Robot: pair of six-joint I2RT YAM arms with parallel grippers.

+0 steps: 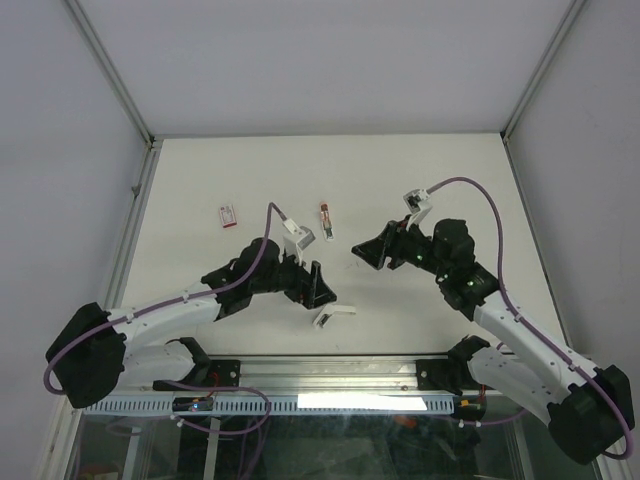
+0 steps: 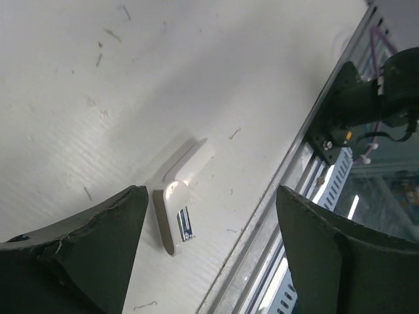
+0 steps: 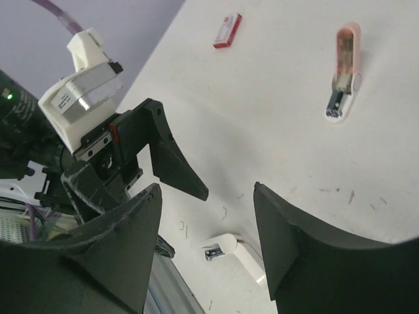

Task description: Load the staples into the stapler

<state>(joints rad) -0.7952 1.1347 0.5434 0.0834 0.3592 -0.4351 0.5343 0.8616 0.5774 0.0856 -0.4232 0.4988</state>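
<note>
The staples [image 1: 229, 215] are a tiny white box with a red mark, lying at the table's back left; the box also shows in the right wrist view [image 3: 227, 31]. A small white stapler [image 1: 333, 315] lies open near the front edge. In the left wrist view it [image 2: 177, 209] lies on the table between the open jaws, untouched. My left gripper [image 1: 312, 283] [image 2: 211, 196] is open and empty just above it. My right gripper [image 1: 362, 252] [image 3: 207, 190] is open and empty, hovering right of the left one, facing the white stapler [image 3: 239, 252].
A pink and white oblong [image 1: 325, 220] [image 3: 346, 52] lies at mid table behind the grippers. A few loose staples [image 3: 183, 229] lie on the table near the white stapler. The metal rail [image 2: 308, 196] of the front edge runs close by it.
</note>
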